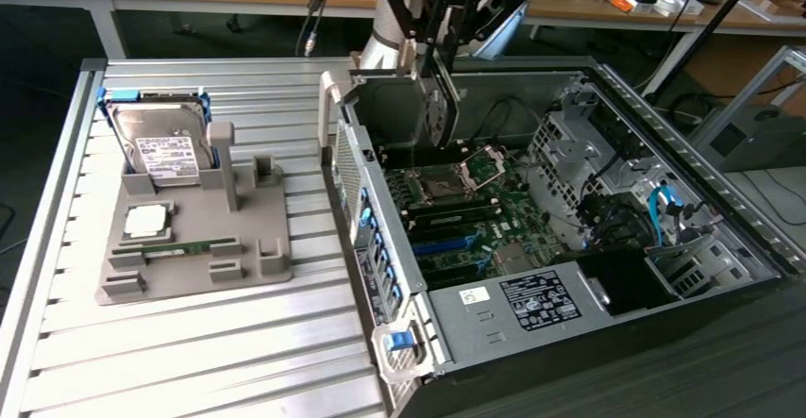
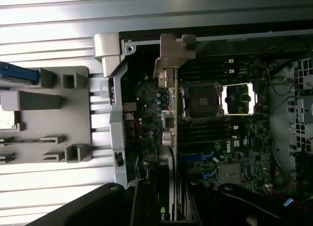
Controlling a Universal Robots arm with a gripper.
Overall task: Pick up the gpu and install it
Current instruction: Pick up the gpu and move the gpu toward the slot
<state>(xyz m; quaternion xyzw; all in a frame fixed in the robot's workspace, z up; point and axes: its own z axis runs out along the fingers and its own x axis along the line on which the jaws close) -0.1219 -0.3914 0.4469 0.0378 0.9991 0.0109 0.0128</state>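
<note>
I see the end effector [image 1: 439,45] at the upper centre of the exterior view, clamped on the gpu [image 1: 435,107]. The card hangs edge-on over the open computer case [image 1: 377,248], above the motherboard [image 1: 466,220]. At the frame's left, a grey fixture [image 1: 189,248] on the bench [image 1: 189,361] carries a hard drive [image 1: 164,149].

Arm [image 1: 381,45]: reaching in from above, wrist upright, tool pointing straight down.
Gripper [image 1: 439,48]: at the arm's end, black linkages spread to either side of the tool axis.
Fingers [image 2: 144,201]: clamped on the upper edge of the gpu [image 1: 436,107], one on each face.
Hold: card hanging edge-on straight below the fingertips, in line with the tool axis.
</note>
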